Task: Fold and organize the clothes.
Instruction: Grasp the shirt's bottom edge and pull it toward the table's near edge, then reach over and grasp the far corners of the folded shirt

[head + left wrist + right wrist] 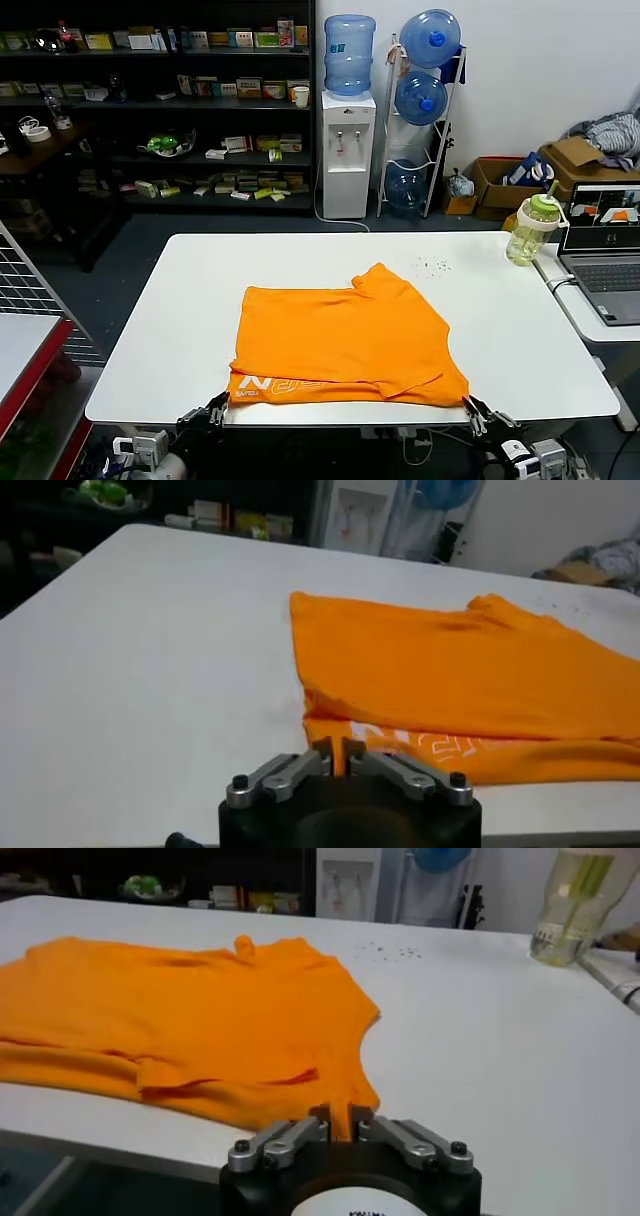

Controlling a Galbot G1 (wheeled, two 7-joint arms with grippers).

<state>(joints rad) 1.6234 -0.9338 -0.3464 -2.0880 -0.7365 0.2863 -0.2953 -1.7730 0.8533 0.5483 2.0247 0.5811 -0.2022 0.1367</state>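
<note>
The clothes, one orange T-shirt (340, 340), lie folded on the white table (190, 310), white lettering (265, 388) showing along the near hem. My left gripper (205, 418) sits at the table's front edge by the shirt's near left corner. In the left wrist view its jaws (340, 755) pinch a strip of the orange fabric (450, 670). My right gripper (480, 415) is at the near right corner. In the right wrist view it (341, 1116) is shut on a fold of the shirt (200, 1018).
A green-lidded bottle (530, 230) and an open laptop (605, 255) stand at the table's right side. Small dark specks (432, 266) lie behind the shirt. Shelves (160, 110) and a water dispenser (347, 150) are behind the table.
</note>
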